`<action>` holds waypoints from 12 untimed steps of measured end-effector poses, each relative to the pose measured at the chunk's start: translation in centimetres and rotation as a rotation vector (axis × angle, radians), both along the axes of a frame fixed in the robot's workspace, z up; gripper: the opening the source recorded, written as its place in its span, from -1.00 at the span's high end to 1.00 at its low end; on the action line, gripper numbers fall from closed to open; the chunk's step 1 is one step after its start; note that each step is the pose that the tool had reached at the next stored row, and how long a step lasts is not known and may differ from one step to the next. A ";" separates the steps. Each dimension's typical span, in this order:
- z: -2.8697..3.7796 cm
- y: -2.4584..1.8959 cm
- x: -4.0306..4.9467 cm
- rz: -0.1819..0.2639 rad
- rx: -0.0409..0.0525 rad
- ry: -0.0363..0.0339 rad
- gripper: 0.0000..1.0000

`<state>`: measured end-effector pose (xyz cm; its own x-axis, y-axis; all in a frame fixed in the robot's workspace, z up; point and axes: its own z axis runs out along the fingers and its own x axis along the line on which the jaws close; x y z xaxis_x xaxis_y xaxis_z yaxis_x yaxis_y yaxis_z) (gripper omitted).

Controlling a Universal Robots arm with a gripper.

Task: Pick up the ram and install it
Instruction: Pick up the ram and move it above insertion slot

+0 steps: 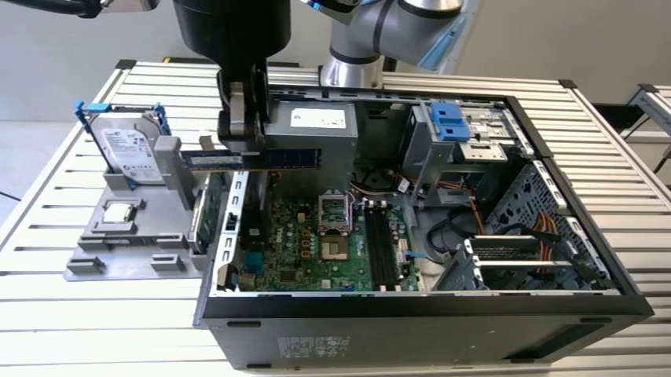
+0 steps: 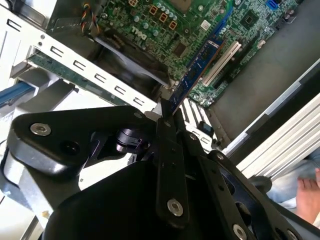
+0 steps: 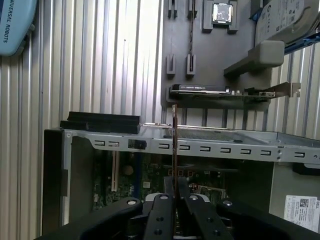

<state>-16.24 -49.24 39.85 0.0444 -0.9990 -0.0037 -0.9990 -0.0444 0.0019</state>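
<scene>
**Ram clamped in the gripper above the edge of the open case**

A slatted metal table (image 1: 94, 330) is seen in the exterior view, and an open computer case (image 1: 419, 334) lies on it with the inside exposed. The green motherboard (image 1: 304, 251) is laid flat on the floor of the case, and its long black memory slots (image 1: 383, 247) are seen near the middle. A grey fixture tray (image 1: 115, 251) is set on the table just beside the case, on the exterior view's left. A hard drive (image 1: 131, 153) is stood upright in a blue-handled holder at the far end of this tray. A green expansion card (image 1: 201, 212) is stood on edge between the tray and the case wall.

The black gripper (image 1: 243, 141) is hung from the arm above that same case wall. Its fingers are closed on the ram (image 1: 283, 159), which is held level and clear of everything below, well apart from the memory slots. In the first wrist view the ram (image 3: 174, 145) is seen edge-on, pinched between the two fingers of the gripper (image 3: 174, 182). In the second wrist view it (image 2: 197, 70) is seen projecting from the gripper (image 2: 165, 117) over the motherboard (image 2: 165, 25).

A small processor (image 1: 121, 212) is seated in a recess of the tray.
</scene>
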 end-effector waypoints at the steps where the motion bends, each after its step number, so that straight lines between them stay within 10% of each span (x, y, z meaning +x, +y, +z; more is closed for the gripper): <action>1: 0.00 0.00 0.11 0.000 0.0000 0.0000 1.00; 12: 0.00 0.00 1.44 0.000 0.0001 0.0000 1.00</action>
